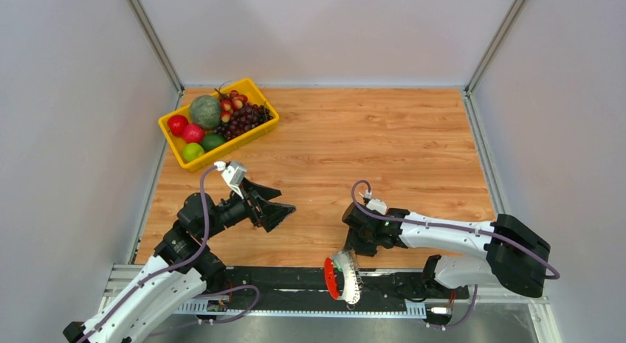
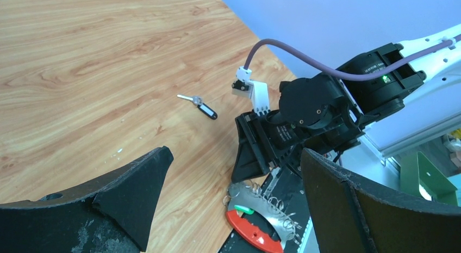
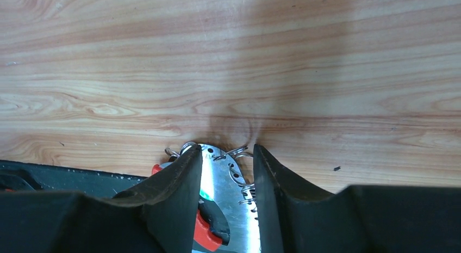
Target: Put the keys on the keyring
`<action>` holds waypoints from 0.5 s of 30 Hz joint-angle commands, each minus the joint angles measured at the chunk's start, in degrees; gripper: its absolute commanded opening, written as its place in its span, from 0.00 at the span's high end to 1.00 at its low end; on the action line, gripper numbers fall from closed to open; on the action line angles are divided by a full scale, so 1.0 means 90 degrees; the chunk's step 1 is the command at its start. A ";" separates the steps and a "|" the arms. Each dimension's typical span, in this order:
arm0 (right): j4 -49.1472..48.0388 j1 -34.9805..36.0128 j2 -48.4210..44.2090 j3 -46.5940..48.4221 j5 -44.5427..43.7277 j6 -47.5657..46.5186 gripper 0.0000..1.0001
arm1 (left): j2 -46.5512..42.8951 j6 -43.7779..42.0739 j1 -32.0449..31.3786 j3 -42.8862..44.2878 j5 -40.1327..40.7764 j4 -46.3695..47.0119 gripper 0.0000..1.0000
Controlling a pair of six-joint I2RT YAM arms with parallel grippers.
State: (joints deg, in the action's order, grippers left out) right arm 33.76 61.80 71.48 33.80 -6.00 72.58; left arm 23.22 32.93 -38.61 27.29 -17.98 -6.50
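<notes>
At the near edge of the desk [image 1: 384,136], the right pincer [image 1: 347,256] points down over the keyring [image 1: 342,278], which sits where the wood meets the black strip [image 1: 280,278] running along the front. In the right wrist view, this right pincer [image 3: 226,155] stands partway open, one finger on each side of the keyring's [image 3: 231,196] grey serrated plate. The small wire loops poke out past the fingertips, and the red tag and green bit show low in the gap. The left finger overlaps the plate's edge and the right finger lies just beside it, but I cannot tell whether either one actually presses on the metal or has a grip. The left pincer [image 1: 284,214] hovers above the wood to the left, well apart from the keyring, spread as wide as it goes and holding nothing. Its own camera looks between its two dark fingers [image 2: 136,187] at the right pincer [image 2: 255,177] and at the keyring [image 2: 255,220] below it. The key [image 2: 198,105] lies flat on the bare wood in that same view, silver blade and dark head, beyond the right pincer, touching neither pincer and well apart from the keyring. A yellow basket [image 1: 173,147] of fruit rests at the far left corner of the desk.
</notes>
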 commanded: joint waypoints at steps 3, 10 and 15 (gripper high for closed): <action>-0.0120 -0.0080 -0.0149 0.0063 -0.0390 0.0421 0.64 | -0.0069 0.0089 -0.0007 -0.0062 -0.0136 0.0111 0.00; -0.0132 -0.0126 -0.0017 0.0217 -0.0437 0.0267 0.85 | -0.0064 0.0089 -0.0007 -0.0069 -0.0127 0.0109 0.00; -0.0172 -0.0128 0.0130 0.0317 -0.0422 0.0113 1.00 | -0.0035 0.0091 -0.0007 -0.0081 -0.0094 0.0108 0.00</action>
State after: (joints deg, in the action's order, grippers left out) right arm 33.52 60.93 71.61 34.59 -8.54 74.30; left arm 22.94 33.12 -38.61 26.74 -18.15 -6.59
